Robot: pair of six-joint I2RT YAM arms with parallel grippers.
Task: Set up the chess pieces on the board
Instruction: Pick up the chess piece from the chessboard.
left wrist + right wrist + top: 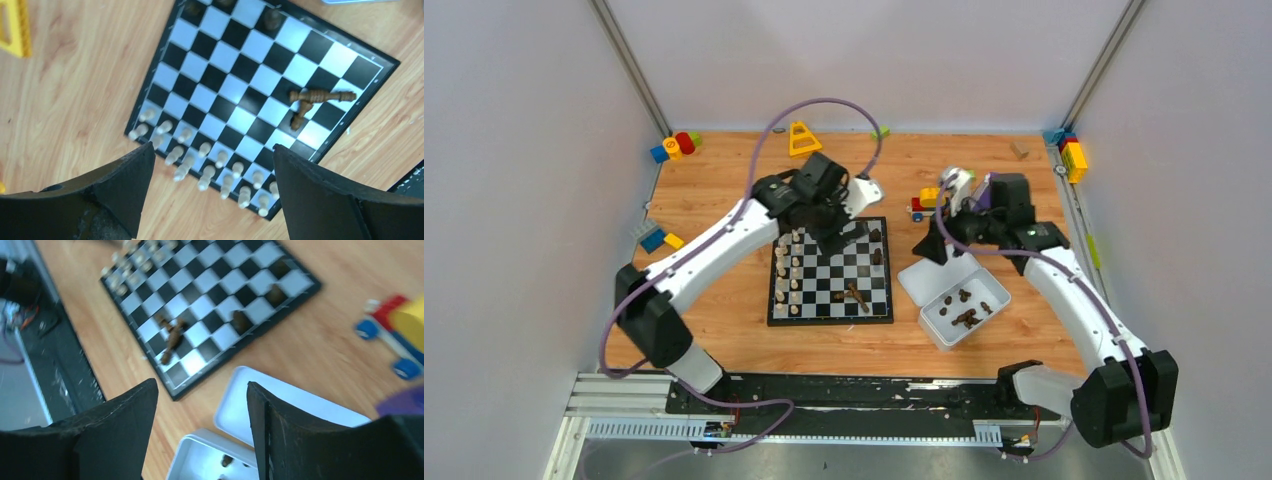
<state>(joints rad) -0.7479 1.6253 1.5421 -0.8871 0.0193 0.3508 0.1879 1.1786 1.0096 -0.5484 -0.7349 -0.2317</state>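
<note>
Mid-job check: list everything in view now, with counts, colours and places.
chessboard: one, black and grey, table centre
cream chessmen: sixteen, pale, two rows on board's left side
standing dark chessmen: about three, brown, board's right edge
toppled dark chessmen: about three, brown, board's near right
tray: one, white, right of board
loose dark chessmen: several, brown, inside tray
lid: one, white, beside tray's far side
toy blocks: several, mixed colours, table edges
yellow triangle: one, far edge
toy car: one, multicoloured, near right claw
left claw: open, empty, over board
right claw: open, empty, over lid
</note>
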